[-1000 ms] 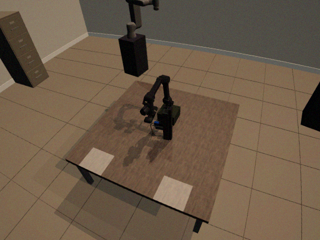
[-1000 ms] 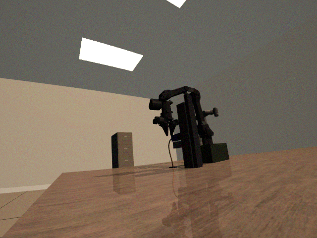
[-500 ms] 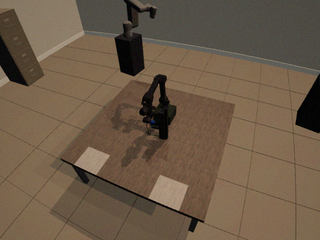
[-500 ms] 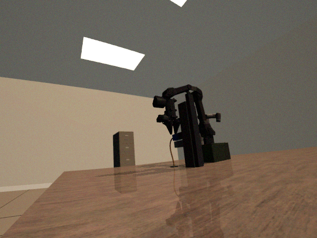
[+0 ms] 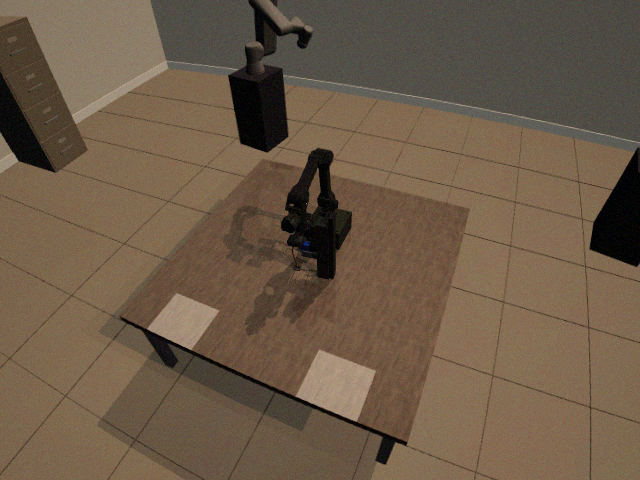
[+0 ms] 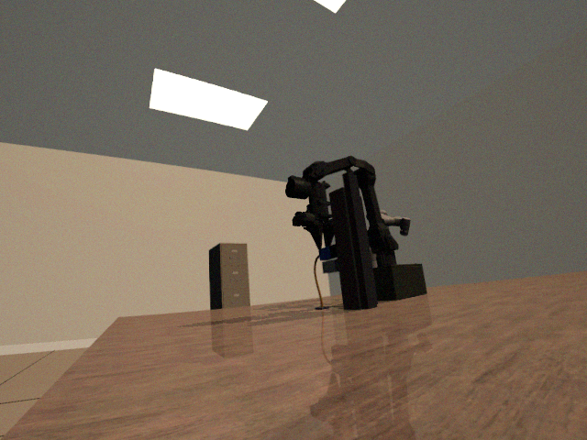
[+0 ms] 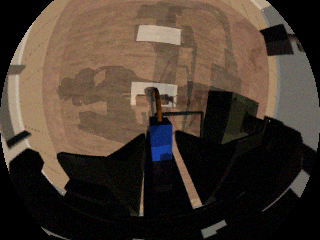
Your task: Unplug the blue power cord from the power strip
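Note:
The blue plug point(image 5: 306, 245) point(image 6: 326, 253) point(image 7: 161, 141) lies against the dark upright stand point(image 5: 326, 253) point(image 6: 351, 256), with its orange cord point(image 6: 315, 279) point(image 7: 158, 104) hanging down to the table. A dark bluish block point(image 6: 329, 266) sticks out just below it. Which dark part is the power strip is hard to tell, and the plug's far end is hidden, so I cannot tell if it is seated. My gripper point(image 6: 324, 246) point(image 7: 161, 135) is open, with a fingertip on each side of the plug and narrow gaps beside it, still close above it.
A dark green box point(image 5: 342, 227) point(image 6: 407, 281) point(image 7: 224, 115) stands behind the stand, near the arm's base. Two pale squares lie near the table's front edge, one at the left point(image 5: 183, 320) and one at the right point(image 5: 337, 384). A thin dark frame point(image 7: 187, 113) shows beside the plug.

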